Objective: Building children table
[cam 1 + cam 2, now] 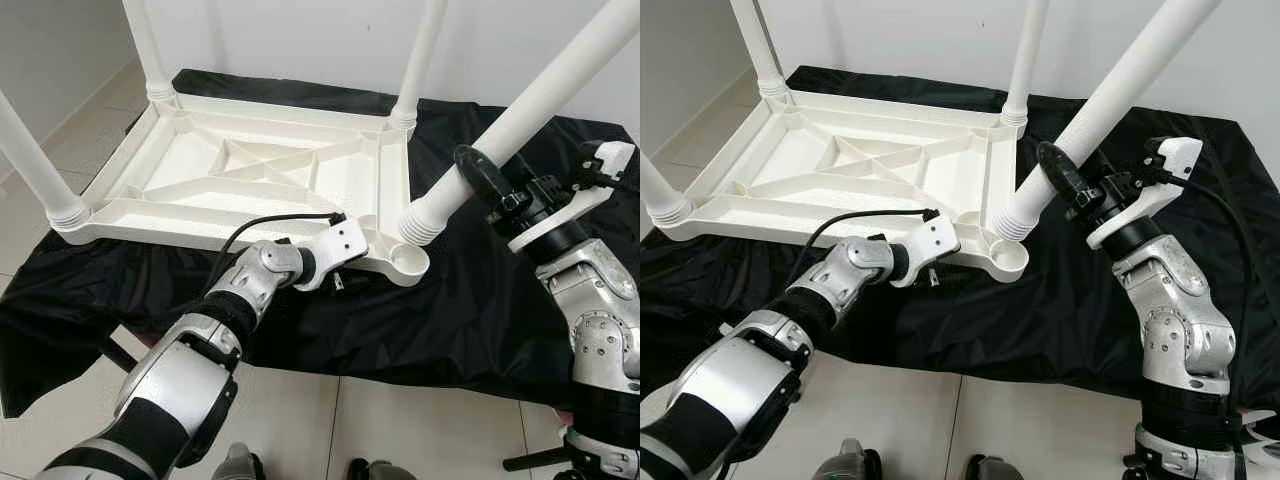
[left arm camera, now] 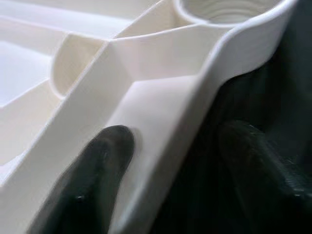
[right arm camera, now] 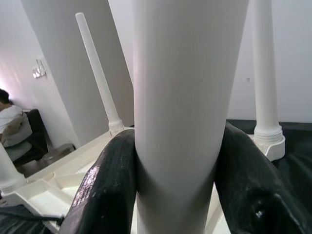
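The upturned white tabletop (image 1: 250, 180) lies on a black cloth (image 1: 470, 310). The left gripper's open fingers straddle its near rim beside the corner socket (image 1: 408, 262). The right gripper (image 3: 170, 185) clamps the fourth leg (image 1: 1090, 120), tilted at that socket.

Smooth, slightly glossy white plastic table (image 1: 250, 170) lies on crinkly black cloth (image 1: 470, 310).

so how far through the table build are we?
Three legs already stand in corner sockets of the upturned tabletop. In hand: the right gripper is clamped on the fourth leg, its threaded end tilted by the last socket, not seated. The left gripper is open around the rim there. Left: seat that leg, flip the table.
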Available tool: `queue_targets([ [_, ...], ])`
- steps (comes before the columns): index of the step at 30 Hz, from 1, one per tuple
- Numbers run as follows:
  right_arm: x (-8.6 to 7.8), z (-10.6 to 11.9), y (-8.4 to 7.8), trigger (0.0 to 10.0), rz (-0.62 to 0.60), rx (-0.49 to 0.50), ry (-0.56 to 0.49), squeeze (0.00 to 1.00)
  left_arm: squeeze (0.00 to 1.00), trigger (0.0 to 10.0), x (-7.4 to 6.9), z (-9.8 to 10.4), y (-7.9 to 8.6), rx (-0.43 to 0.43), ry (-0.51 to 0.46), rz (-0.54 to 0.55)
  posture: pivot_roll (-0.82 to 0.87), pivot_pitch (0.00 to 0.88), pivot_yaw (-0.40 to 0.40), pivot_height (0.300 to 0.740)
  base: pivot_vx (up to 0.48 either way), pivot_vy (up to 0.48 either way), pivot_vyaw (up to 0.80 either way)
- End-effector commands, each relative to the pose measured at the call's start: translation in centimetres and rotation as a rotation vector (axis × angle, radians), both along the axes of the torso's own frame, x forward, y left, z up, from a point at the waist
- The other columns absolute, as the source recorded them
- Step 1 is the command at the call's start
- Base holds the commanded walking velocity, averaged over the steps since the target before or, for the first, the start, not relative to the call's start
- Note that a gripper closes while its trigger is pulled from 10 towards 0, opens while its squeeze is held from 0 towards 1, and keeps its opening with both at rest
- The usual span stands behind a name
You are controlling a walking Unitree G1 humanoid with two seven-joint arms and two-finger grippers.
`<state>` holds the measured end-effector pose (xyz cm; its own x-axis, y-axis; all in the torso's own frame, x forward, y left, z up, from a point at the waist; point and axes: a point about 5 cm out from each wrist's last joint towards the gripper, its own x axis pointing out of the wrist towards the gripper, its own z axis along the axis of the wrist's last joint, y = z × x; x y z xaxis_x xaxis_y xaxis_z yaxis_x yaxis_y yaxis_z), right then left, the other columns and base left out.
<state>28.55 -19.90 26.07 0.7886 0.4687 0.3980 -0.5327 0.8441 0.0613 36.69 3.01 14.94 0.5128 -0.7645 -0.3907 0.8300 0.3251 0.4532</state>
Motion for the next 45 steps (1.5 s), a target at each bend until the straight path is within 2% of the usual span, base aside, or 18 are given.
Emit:
queue_targets([
  [1, -0.4, 0.2, 0.2, 10.0, 0.005, -0.037, -0.019, 0.00, 0.00, 4.5, -0.6, -1.9, 0.4, 0.065, 0.055, -0.007, -0.09, 0.140, 0.010, 0.740, 0.000, 0.000, 0.00],
  [2, -0.5, 0.1, 0.2, 10.0, 0.003, -0.040, -0.016, 0.00, 0.00, 0.0, -0.7, -2.0, 0.4, 0.060, 0.061, -0.017, -0.09, 0.141, 0.011, 0.740, 0.000, 0.000, 0.00],
  [17, -0.6, -0.1, -0.2, 10.0, -0.012, -0.067, -0.005, 0.00, 0.00, 0.0, -0.9, -2.3, 0.8, 0.079, 0.054, -0.041, -0.10, 0.144, 0.008, 0.740, 0.000, 0.000, 0.00],
  [18, -0.6, -0.1, -0.2, 10.0, -0.013, -0.069, -0.005, 0.00, 0.00, 1.4, -0.8, -2.3, 0.9, 0.079, 0.049, -0.031, -0.10, 0.143, 0.007, 0.740, 0.000, 0.000, 0.00],
  [20, -0.7, -0.1, -0.3, 10.0, -0.014, -0.070, -0.005, 0.00, 0.00, 1.4, -0.8, -2.2, 0.9, 0.078, 0.045, -0.025, -0.10, 0.142, 0.006, 0.740, 0.000, 0.000, 0.00],
  [21, -0.7, -0.1, -0.3, 10.0, -0.015, -0.074, -0.005, 0.00, 0.00, 10.0, -0.8, -2.3, 1.0, 0.087, 0.044, -0.029, -0.10, 0.141, 0.005, 0.740, 0.000, 0.000, 0.00],
  [26, -0.5, -0.2, -1.0, 10.0, -0.038, -0.099, -0.001, 0.00, 0.00, 10.0, -1.1, -2.3, 1.6, 0.115, 0.023, -0.074, -0.10, 0.140, 0.006, 0.740, 0.000, 0.000, 0.00],
  [34, -0.7, -1.1, -2.5, 10.0, -0.036, -0.107, 0.024, 0.00, 0.00, 10.0, -2.1, -1.7, 2.2, 0.077, -0.006, -0.145, -0.10, 0.140, 0.003, 0.740, 0.000, 0.000, 0.00],
  [37, -1.0, -1.7, -3.4, 10.0, -0.024, -0.108, 0.046, 0.00, 0.00, 10.0, -2.6, -1.6, 2.9, 0.075, -0.022, -0.154, -0.10, 0.141, -0.004, 0.740, 0.000, 0.000, 0.00],
  [43, -1.2, -2.3, -2.8, 10.0, 0.019, -0.092, 0.066, 0.00, 0.00, 10.0, -2.8, -1.4, 4.2, 0.083, -0.035, -0.134, -0.08, 0.144, -0.008, 0.740, 0.000, 0.000, 0.00],
  [45, -1.1, -2.6, -1.8, 10.0, 0.057, -0.103, 0.074, 0.00, 0.00, 10.0, -2.7, -1.1, 4.3, 0.085, -0.043, -0.120, -0.08, 0.144, -0.017, 0.740, 0.000, 0.000, 0.00],
])
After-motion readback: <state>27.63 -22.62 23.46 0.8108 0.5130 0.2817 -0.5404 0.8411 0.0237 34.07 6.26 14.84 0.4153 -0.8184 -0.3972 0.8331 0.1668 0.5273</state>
